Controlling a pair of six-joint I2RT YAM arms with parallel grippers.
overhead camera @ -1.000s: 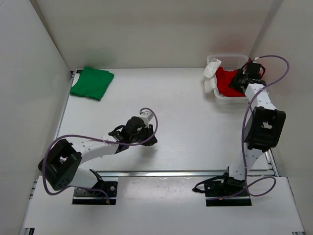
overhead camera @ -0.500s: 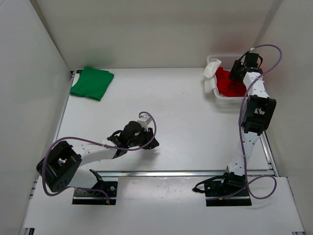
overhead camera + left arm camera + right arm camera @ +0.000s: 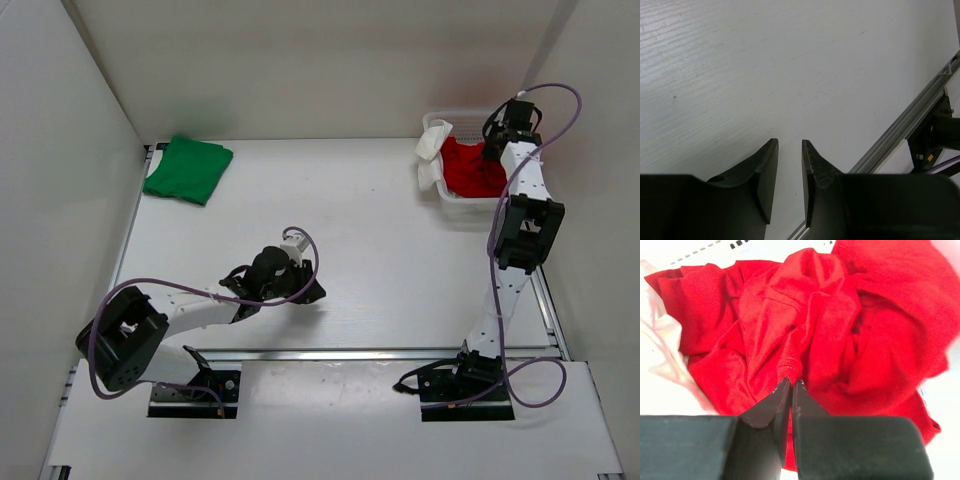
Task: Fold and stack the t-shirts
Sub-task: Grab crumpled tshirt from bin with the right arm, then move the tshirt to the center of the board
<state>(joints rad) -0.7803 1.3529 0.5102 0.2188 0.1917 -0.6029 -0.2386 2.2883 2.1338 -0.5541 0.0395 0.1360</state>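
At two o'clock on the counter (image 3: pixel 380 230), the right tool (image 3: pixel 791 385) is clenched on a ridge of the red t-shirt (image 3: pixel 840 325), which is heaped in the basket (image 3: pixel 470 212) beside the white t-shirt (image 3: pixel 432 150). A slow, straight lift should free it without dragging the white one out. The green t-shirt (image 3: pixel 187 168) lies folded at ten o'clock. The left tool (image 3: pixel 789 147), jaws ajar and empty, hovers near seven o'clock.

White table (image 3: pixel 380 240), matt, walled on three sides. Directly on it: one white plastic mesh basket (image 3: pixel 466 208) at the far right corner; one green t-shirt (image 3: pixel 188 168), folded flat, well apart to the left of the basket, by the same far edge.
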